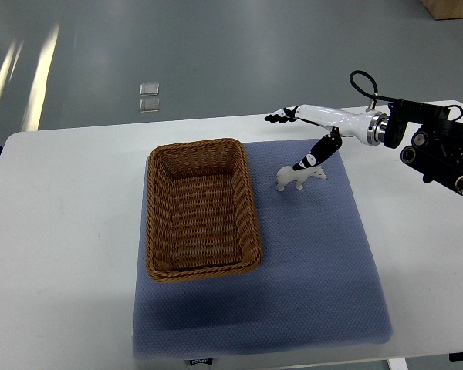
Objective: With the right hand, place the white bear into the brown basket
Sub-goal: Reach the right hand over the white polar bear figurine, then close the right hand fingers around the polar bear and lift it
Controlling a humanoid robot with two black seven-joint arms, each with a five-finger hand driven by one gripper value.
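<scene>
A small white bear [299, 177] stands on the blue mat [316, 262], to the right of the brown woven basket [202, 210], which holds nothing. My right hand [297, 139] reaches in from the right edge, just above and behind the bear. Its fingers [279, 117] are stretched out flat toward the left, and the thumb [315, 154] points down at the bear's back, close to it or touching it. The hand is open and holds nothing. My left arm does not show.
The mat lies on a white table [69, 231] whose far edge borders a grey floor. A small clear square object [149, 96] lies on the floor beyond the table. The right arm's black wrist hardware [440, 146] hangs over the table's right side.
</scene>
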